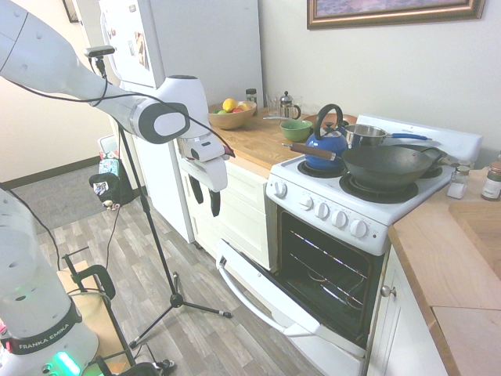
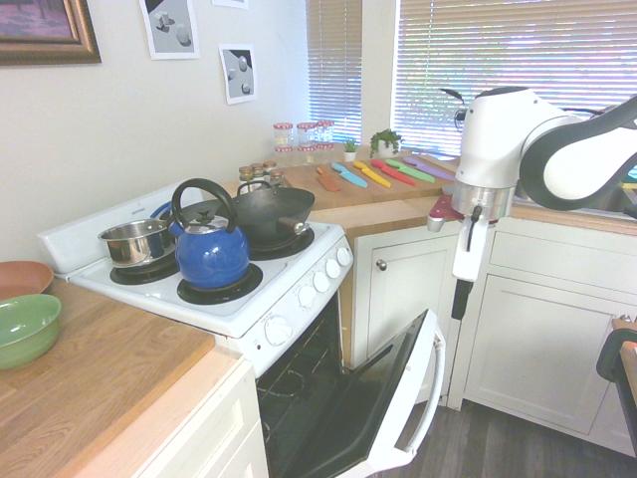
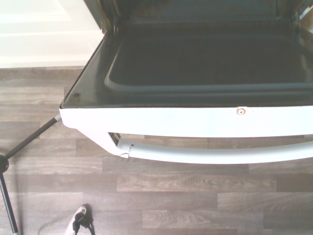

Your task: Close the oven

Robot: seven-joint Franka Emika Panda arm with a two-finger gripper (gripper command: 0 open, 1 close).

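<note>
1. Watching both exterior views, I have the gripper (image 1: 207,207) pointing down, its jaws parted with nothing between them.
2. The oven (image 1: 321,274) stands between white panelled cabinets (image 2: 537,339); its door hangs open, tilted outward, with the dark cavity and wire racks (image 1: 321,270) showing.
3. My wrist view looks down on the door's dark inner face, its white edge and the curved white bar handle (image 3: 215,155), with wood-look floor (image 3: 195,191) beyond.
4. The one marking I can read clearly is "FRANKA EMIKA", in white capitals on the dark band (image 1: 43,338) around the arm's base.
5. Small blue lettering (image 1: 408,128) sits on the range's back panel, but it is too small for me to make out.
6. Near the range, on the wooden surface (image 1: 438,235), I see two small jars (image 1: 458,182) (image 1: 492,180); I can't read the label on the right-hand one in that picture.
7. On the burners I count a blue kettle (image 2: 212,254), a steel pot (image 2: 139,242) and a dark wok (image 1: 383,166).
8. Papers (image 1: 139,48) are stuck to the fridge (image 1: 176,47), their print unreadable from here.
</note>
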